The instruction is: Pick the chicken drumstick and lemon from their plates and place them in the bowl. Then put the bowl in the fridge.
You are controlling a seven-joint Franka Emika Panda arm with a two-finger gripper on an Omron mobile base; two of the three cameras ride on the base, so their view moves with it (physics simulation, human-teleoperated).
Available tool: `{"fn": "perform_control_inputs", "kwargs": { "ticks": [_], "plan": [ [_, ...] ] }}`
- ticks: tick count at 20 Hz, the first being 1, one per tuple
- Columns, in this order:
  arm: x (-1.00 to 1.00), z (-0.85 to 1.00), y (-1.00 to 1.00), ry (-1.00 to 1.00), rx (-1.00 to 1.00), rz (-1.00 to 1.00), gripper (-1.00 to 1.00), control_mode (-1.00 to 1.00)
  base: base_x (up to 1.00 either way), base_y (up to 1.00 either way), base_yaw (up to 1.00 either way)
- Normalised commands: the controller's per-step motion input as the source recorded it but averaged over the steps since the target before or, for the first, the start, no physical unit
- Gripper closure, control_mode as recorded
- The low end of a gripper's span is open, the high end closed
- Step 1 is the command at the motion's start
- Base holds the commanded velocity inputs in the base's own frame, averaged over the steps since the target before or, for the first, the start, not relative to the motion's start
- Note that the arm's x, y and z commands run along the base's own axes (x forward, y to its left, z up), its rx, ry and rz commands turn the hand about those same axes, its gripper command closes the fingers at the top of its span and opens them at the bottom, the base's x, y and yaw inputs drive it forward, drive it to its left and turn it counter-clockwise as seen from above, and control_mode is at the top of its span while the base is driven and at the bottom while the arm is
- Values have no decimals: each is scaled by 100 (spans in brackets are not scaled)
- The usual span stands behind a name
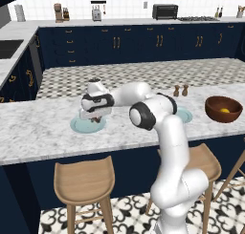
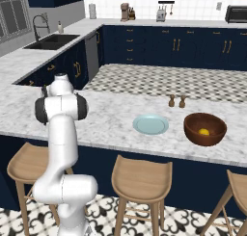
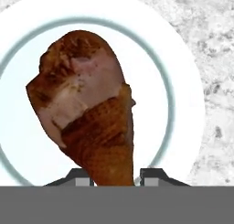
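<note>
Gripper (image 1: 94,117) hovers low over the left plate (image 1: 76,125) on the island counter (image 1: 38,132), drumstick (image 1: 97,118) barely showing beneath it; the lemon (image 1: 225,110) already sits in the bowl (image 1: 213,111). Right base view shows the second plate (image 2: 150,124) bare beside the bowl (image 2: 205,129). Hand view has both fingertips (image 3: 81,178) pinching the drumstick's (image 3: 87,104) thin end; a straight, slow lift looks safest. No writing is legible.

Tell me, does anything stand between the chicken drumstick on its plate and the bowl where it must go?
Nothing visible does. The chicken drumstick lies on the left plate under the gripper. Between it and the bowl lies the second plate flat on the counter; the two small shakers stand behind that line.
</note>
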Motion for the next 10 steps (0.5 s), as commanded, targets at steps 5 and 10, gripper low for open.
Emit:
{"fn": "perform_control_inputs", "kwargs": {
  "ticks": [5,10],
  "plan": [
    [-56,76,-92,0,1,-8,100,-100,0,0,0],
    [-39,44,-100,0,0,-14,100,-100,0,0,0]
  ]
}}
